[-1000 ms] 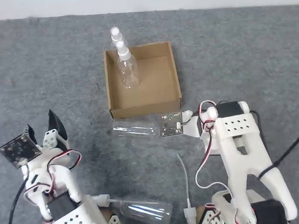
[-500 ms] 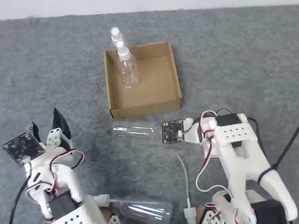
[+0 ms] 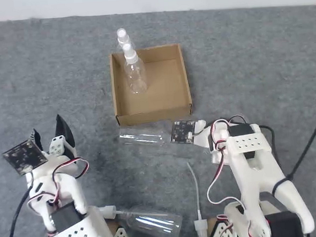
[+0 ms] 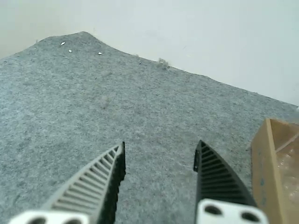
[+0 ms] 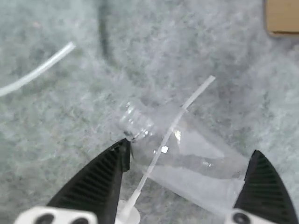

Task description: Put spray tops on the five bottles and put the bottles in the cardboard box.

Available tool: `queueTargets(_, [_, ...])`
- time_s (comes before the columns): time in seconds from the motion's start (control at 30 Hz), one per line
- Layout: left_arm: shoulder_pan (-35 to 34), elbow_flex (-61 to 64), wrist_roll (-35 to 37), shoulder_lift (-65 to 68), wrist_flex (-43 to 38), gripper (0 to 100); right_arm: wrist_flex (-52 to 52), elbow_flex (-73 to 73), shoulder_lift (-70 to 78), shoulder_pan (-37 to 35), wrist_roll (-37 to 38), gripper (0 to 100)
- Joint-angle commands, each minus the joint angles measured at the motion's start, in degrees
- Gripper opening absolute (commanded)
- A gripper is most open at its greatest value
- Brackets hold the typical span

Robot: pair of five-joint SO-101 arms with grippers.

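A clear bottle (image 3: 143, 136) without a top lies on its side just in front of the cardboard box (image 3: 185, 79). My right gripper (image 3: 176, 134) hovers over another bottle to the right of it. In the right wrist view this gripper (image 5: 190, 148) is open, straddling the bottle (image 5: 196, 154). A white spray top (image 5: 127, 215) sits near the base of the fingers, and its thin tube (image 5: 180, 116) crosses the bottle. One capped bottle (image 3: 135, 71) lies in the box, another (image 3: 122, 37) leans at its back wall. My left gripper (image 3: 48, 134) is open over bare mat at the front left (image 4: 161, 144).
A capped bottle (image 3: 145, 220) lies at the front edge between the arms. A loose spray top with a long tube (image 3: 197, 199) lies beside the right arm's base; its tube (image 5: 37, 70) appears in the right wrist view. The grey mat left and right of the box is open.
The right arm's body came down slightly while its gripper stayed over the bottle. The left gripper shifted a little to the right.
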Motion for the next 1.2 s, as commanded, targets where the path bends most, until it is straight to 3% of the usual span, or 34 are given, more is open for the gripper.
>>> queueTargets(0.0, [0.18,-0.57,-0.62,-1.23,-1.93,23,-0.92,-0.88,-2.59,0.4,-4.92,32.9])
queueTargets(0.7, [0.0,-0.57,-0.62,-1.23,-1.93,23,-0.48,-0.97,-2.59,-3.65,-33.14,32.9])
queueTargets(1.03, [0.0,-0.57,-0.62,-1.23,-1.93,23,6.37,-7.56,-2.51,-3.74,-42.64,32.9])
queueTargets(1.17, [-0.09,-0.57,-0.62,-1.23,-1.93,23,6.46,-7.74,-2.51,-3.74,-43.16,32.9])
